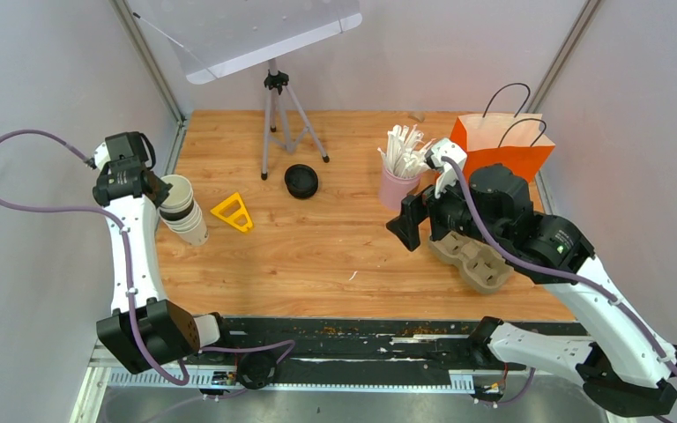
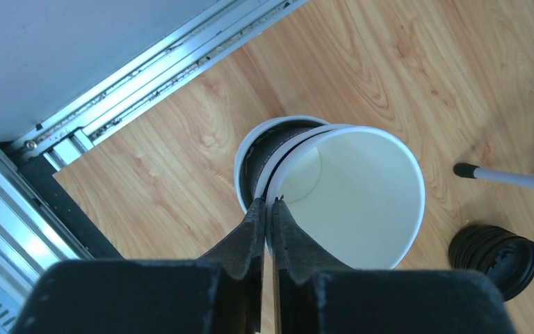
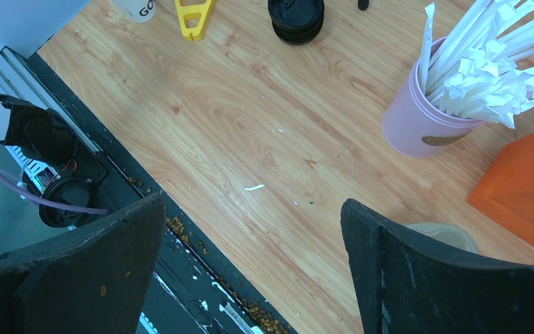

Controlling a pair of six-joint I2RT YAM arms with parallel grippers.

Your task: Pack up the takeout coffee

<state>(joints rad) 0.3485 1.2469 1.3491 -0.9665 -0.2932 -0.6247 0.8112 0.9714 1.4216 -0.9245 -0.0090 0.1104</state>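
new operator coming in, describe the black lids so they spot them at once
Find the tripod at the far edge of the table. Between its two nearer feet sits the stack of black lids, the only low round black thing there.

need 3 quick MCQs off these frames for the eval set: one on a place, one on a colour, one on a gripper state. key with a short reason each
1. Where does the black lid stack sit?
A. at the near edge
B. beside the feet of the tripod
C. in the far-right corner

2. What colour is the straw cup?
A. blue
B. pink
C. green

3. The left gripper is:
A. open, above the cups
B. shut on a lid
C. shut on the rim of the top cup

Key: 1 B, the top view shows the lids next to the tripod's feet. 2 B, its wall is pink in the top and right wrist views. 3 C, the left wrist view shows the fingers pinching that rim.
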